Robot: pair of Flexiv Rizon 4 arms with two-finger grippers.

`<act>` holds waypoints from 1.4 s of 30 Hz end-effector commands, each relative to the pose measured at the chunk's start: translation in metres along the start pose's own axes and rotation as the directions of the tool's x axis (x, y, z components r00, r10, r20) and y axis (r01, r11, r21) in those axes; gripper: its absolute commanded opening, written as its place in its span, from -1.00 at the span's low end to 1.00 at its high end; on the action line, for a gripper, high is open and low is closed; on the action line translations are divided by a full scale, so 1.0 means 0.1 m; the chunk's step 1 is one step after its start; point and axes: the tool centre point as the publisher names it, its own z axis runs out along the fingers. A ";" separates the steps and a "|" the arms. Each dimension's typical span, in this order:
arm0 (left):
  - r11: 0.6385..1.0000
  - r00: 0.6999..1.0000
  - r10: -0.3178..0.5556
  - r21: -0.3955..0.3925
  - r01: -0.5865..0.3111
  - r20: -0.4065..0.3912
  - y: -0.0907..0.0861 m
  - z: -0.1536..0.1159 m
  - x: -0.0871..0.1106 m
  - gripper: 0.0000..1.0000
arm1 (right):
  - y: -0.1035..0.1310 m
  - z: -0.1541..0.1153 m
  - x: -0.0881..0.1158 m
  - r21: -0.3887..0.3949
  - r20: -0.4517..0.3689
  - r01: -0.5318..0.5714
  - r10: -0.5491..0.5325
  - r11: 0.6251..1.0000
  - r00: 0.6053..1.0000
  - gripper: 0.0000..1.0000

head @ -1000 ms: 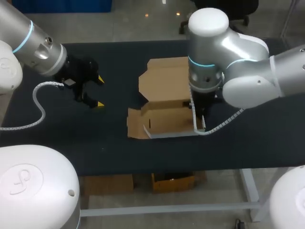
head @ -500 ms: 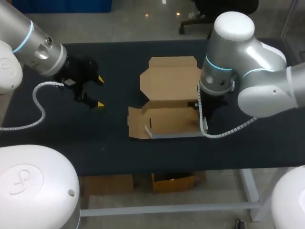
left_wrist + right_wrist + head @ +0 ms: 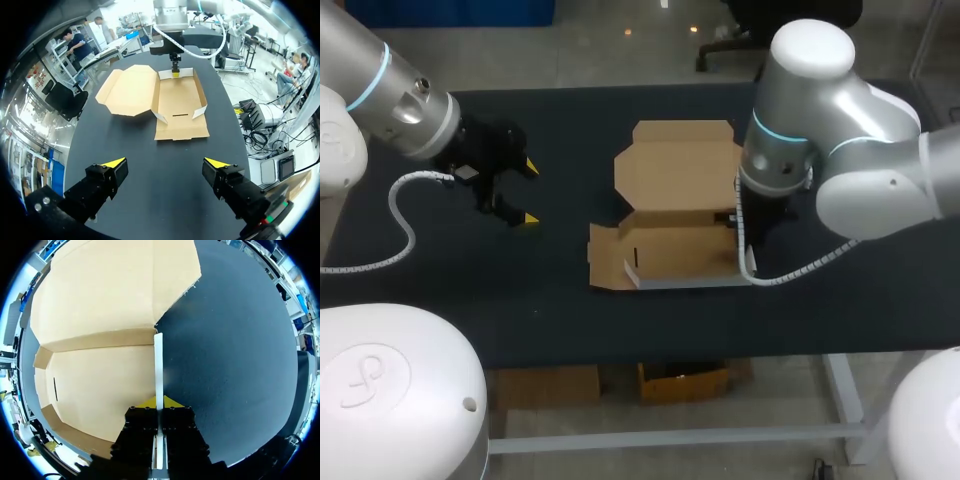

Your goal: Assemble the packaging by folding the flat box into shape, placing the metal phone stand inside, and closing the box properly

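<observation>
Our head camera looked down from above and behind us onto the black table (image 3: 550,310), with our arms coming in from either side. Our left wrist camera sat well back, facing across the table over the yellow-tipped left gripper (image 3: 165,162), and took in the whole open brown cardboard box (image 3: 175,107) with our right arm beyond it. Our right wrist camera hung very close above the box's side wall, looking down along the yellow-tipped right gripper (image 3: 160,401). All three shared the box and the tabletop around it
</observation>
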 end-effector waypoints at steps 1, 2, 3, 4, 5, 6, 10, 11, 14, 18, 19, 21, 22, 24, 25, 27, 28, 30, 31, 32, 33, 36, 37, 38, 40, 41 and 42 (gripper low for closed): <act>1.000 1.000 -0.001 -0.004 0.001 0.000 -0.01 -0.01 0.00 1.00 | 0.07 -0.02 0.03 0.049 0.013 -0.004 0.003 0.999 1.000 -1.00; 1.000 1.000 -0.001 -0.004 0.001 0.000 -0.01 -0.01 0.00 1.00 | 0.07 -0.02 0.03 0.060 0.020 -0.007 0.006 0.998 1.000 -1.00; 1.000 1.000 -0.001 -0.004 0.001 0.000 -0.01 -0.01 0.00 1.00 | 0.07 -0.01 0.03 0.067 0.025 -0.012 0.010 0.998 1.000 -1.00; 1.000 1.000 -0.001 -0.004 0.001 0.000 -0.01 -0.01 0.00 1.00 | 0.07 -0.01 0.03 0.070 0.026 -0.013 0.011 0.997 1.000 -1.00; 1.000 1.000 -0.001 -0.004 0.001 0.000 -0.01 -0.01 0.00 1.00 | 0.07 0.00 0.03 0.078 0.028 -0.017 0.014 0.997 1.000 -1.00; 1.000 1.000 -0.001 -0.004 0.001 0.000 -0.01 -0.01 0.00 1.00 | 0.07 0.00 0.03 0.084 0.040 -0.024 0.021 0.996 0.999 -1.00; 1.000 1.000 -0.001 -0.004 0.001 0.000 -0.01 -0.01 0.00 1.00 | 0.06 0.01 0.04 0.084 0.063 -0.031 0.025 0.996 0.998 -1.00; 1.000 1.000 -0.001 -0.004 0.001 0.000 -0.01 -0.01 0.00 1.00 | 0.06 0.00 0.05 0.083 0.064 -0.030 0.025 0.996 0.998 -1.00; 1.000 1.000 -0.001 -0.004 0.001 0.000 -0.01 -0.01 0.00 1.00 | 0.06 0.00 0.06 0.083 0.088 -0.036 0.029 0.996 0.996 -1.00; 1.000 1.000 -0.001 -0.004 0.001 0.000 -0.01 -0.01 0.00 1.00 | 0.06 0.00 0.07 0.082 0.096 -0.040 0.032 0.996 0.995 -1.00; 1.000 1.000 -0.001 -0.004 0.001 0.000 -0.01 -0.01 0.00 1.00 | 0.06 0.00 0.07 0.081 0.100 -0.042 0.034 0.996 0.994 -1.00; 1.000 1.000 -0.001 -0.004 0.001 0.000 -0.01 -0.01 0.00 1.00 | 0.06 0.00 0.07 0.080 0.102 -0.043 0.035 0.996 0.994 -1.00; 1.000 1.000 -0.001 -0.004 0.001 0.000 -0.01 -0.01 0.00 1.00 | 0.06 0.00 0.08 0.080 0.103 -0.043 0.035 0.996 0.994 -1.00; 1.000 1.000 -0.001 -0.004 0.001 0.000 -0.01 -0.01 0.00 1.00 | 0.05 0.01 0.08 0.079 0.103 -0.043 0.035 0.996 0.994 -1.00; 1.000 1.000 -0.001 -0.004 0.001 0.000 -0.01 -0.01 0.00 1.00 | 0.05 0.01 0.08 0.079 0.103 -0.044 0.036 0.996 0.994 -1.00; 1.000 1.000 -0.001 -0.004 0.001 0.000 -0.01 -0.01 0.00 1.00 | 0.04 0.02 0.07 0.077 0.102 -0.045 0.037 0.996 0.994 -1.00; 1.000 1.000 -0.001 -0.004 0.001 0.000 -0.01 -0.01 0.00 1.00 | 0.04 0.03 0.08 0.077 0.103 -0.046 0.038 0.996 0.994 -1.00; 1.000 1.000 -0.001 -0.004 0.001 0.000 -0.01 -0.01 0.00 1.00 | 0.04 0.04 0.08 0.076 0.105 -0.046 0.038 0.996 0.994 -1.00; 1.000 1.000 -0.001 -0.004 0.001 0.000 -0.01 -0.01 0.00 1.00 | 0.04 0.04 0.08 0.075 0.106 -0.046 0.038 0.996 0.994 -1.00; 1.000 1.000 -0.001 -0.004 0.001 0.000 -0.01 -0.01 0.00 1.00 | 0.04 0.04 0.07 0.073 0.107 -0.045 0.037 0.996 0.994 -1.00; 1.000 1.000 -0.001 -0.004 0.001 0.000 -0.01 -0.01 0.00 1.00 | 0.04 0.04 0.07 0.072 0.107 -0.045 0.037 0.996 0.994 -1.00; 1.000 1.000 -0.001 -0.004 0.001 0.000 -0.01 -0.01 0.00 1.00 | 0.04 0.04 0.07 0.070 0.109 -0.043 0.035 0.997 0.993 -1.00; 1.000 1.000 -0.001 -0.004 0.001 0.000 -0.01 -0.01 0.00 1.00 | 0.04 0.05 0.07 0.069 0.110 -0.042 0.034 0.997 0.993 -1.00; 1.000 1.000 -0.001 -0.004 0.001 0.000 -0.01 -0.01 0.00 1.00 | 0.04 0.05 0.07 0.069 0.110 -0.039 0.031 0.997 0.993 -1.00; 1.000 1.000 -0.001 -0.004 0.001 0.000 -0.01 -0.01 0.00 1.00 | 0.04 0.05 0.07 0.068 0.110 -0.037 0.029 0.997 0.994 -1.00; 1.000 1.000 -0.001 -0.004 0.001 0.000 -0.01 -0.01 0.00 1.00 | 0.04 0.05 0.07 0.066 0.109 -0.032 0.025 0.997 0.994 -1.00; 1.000 1.000 -0.001 -0.004 0.001 0.000 -0.01 -0.01 0.00 1.00 | 0.05 0.06 0.06 0.065 0.108 -0.030 0.023 0.997 0.994 -1.00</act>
